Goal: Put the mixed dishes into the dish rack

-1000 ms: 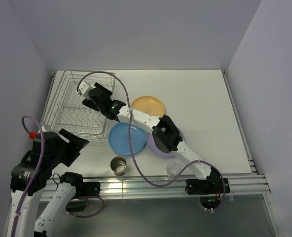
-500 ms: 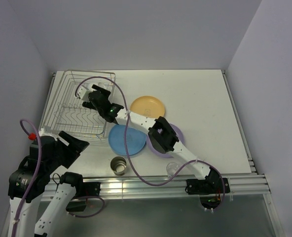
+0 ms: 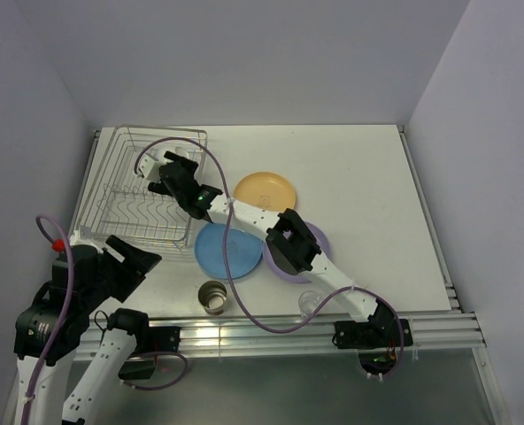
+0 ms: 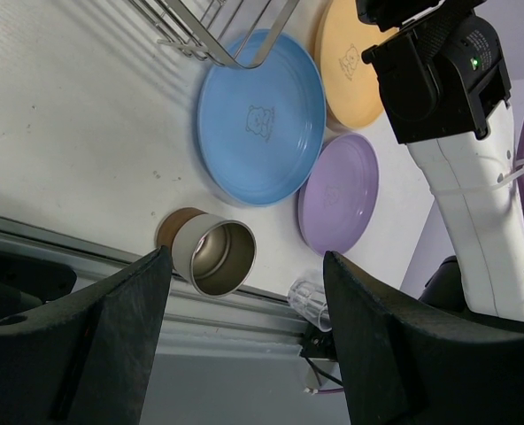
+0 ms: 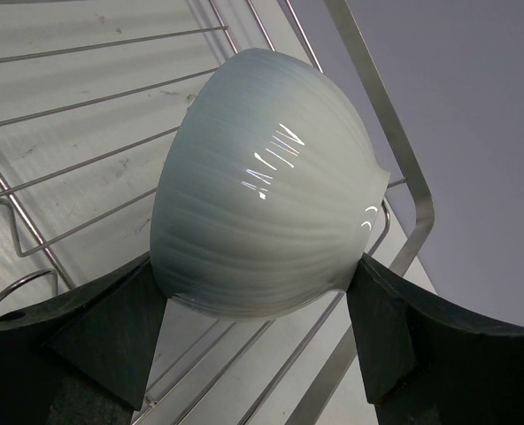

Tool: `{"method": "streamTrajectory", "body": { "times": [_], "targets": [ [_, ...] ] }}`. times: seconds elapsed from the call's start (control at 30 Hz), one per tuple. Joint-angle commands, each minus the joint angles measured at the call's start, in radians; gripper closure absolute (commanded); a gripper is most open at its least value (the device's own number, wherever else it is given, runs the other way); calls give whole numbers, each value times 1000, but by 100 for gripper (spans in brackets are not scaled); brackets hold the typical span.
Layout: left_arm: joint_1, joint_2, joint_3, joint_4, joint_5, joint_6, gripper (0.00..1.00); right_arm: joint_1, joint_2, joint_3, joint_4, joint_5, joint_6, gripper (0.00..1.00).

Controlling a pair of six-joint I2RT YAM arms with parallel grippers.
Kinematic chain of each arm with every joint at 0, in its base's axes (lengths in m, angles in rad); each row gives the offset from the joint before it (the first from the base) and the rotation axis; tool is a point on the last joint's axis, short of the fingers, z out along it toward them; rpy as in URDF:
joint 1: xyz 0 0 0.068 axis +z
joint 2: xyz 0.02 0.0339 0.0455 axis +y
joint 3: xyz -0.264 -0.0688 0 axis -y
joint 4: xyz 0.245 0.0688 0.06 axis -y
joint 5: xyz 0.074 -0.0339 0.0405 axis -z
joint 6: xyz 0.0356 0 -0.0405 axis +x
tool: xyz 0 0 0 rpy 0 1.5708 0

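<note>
White bowl (image 5: 262,186) is gripped in the right end effector (image 5: 253,305), whose two dark fingers (image 5: 103,328) stand wide apart and press on opposite sides of its ribbed outer wall near the rim. The bowl's mouth faces away from the wrist camera, so its inside is hidden. It hangs over the far-right part of the dish rack (image 3: 111,195), which fills the far-left corner of the bench (image 3: 368,177). The coming move turns on that relation: the rack floor lies straight beyond the bowl, so lowering and releasing looks like the step in hand. Being round, the bowl has no long axis to align. Whether it touches the wires I cannot tell. The right arm reaches diagonally across the bench, while the left end effector (image 4: 244,261), open and empty, hovers by the near-left corner, close to the rack's near side. The top view places the bowl within the rack but shows only a sliver of white. The right wrist view shows the grip and the rack's side rail just behind the bowl. The left wrist view alone lays out what waits outside the rack: blue plate (image 4: 260,115), purple plate (image 4: 337,193), yellow-orange plate (image 4: 355,62), and the metal cup (image 4: 213,257) and clear glass (image 4: 311,301) by the near edge.
</note>
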Motion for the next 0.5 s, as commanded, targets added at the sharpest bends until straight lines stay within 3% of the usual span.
{"method": "streamTrajectory", "body": {
  "times": [0.0,0.07,0.2,0.47],
  "targets": [
    [2,6,49,30,14,1,25,-8,4,35,40,18,-28,48],
    [2,3,51,26,17,1,25,-7,11,46,40,14,-27,37],
    [2,-3,53,28,23,-7,25,-5,19,40,6,7,-30,27],
    [2,-8,51,34,30,-12,24,-7,27,12,-16,10,-27,20]
  ]
}}
